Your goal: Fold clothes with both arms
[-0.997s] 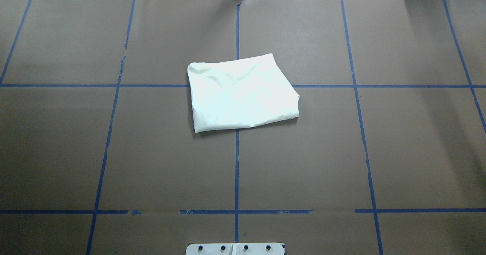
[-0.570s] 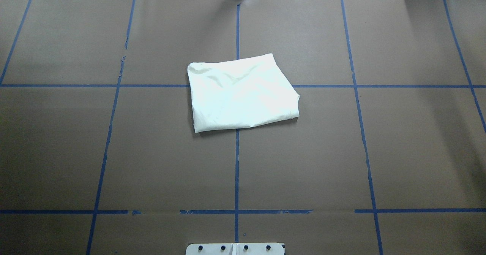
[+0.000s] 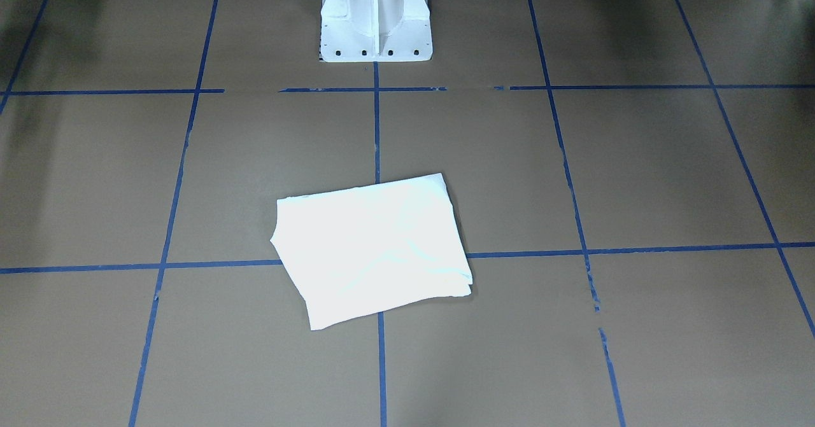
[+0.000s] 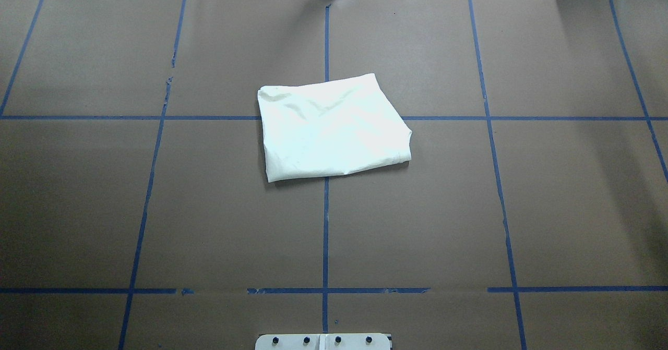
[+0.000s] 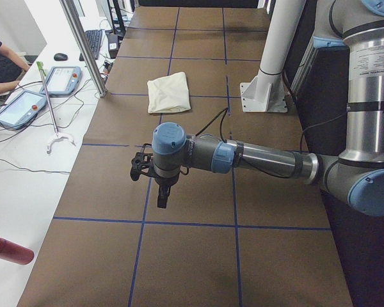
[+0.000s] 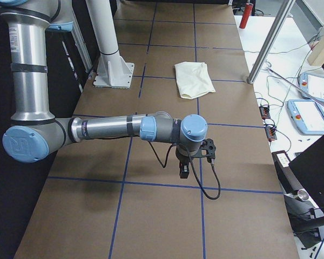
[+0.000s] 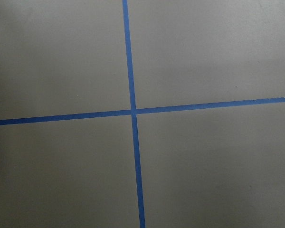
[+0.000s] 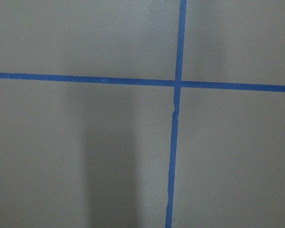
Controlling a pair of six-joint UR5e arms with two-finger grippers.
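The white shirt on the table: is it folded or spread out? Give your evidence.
Folded. The shirt lies as a compact rectangle with no sleeves sticking out, and stacked layer edges show at one corner.

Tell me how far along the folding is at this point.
Done: the cream-white shirt lies folded into a compact, slightly skewed rectangle mid-table, plain side up. In hand: nothing; the left gripper and right gripper hang over bare table near opposite ends, far from the shirt. Left: apparently nothing, barring squaring the edges.
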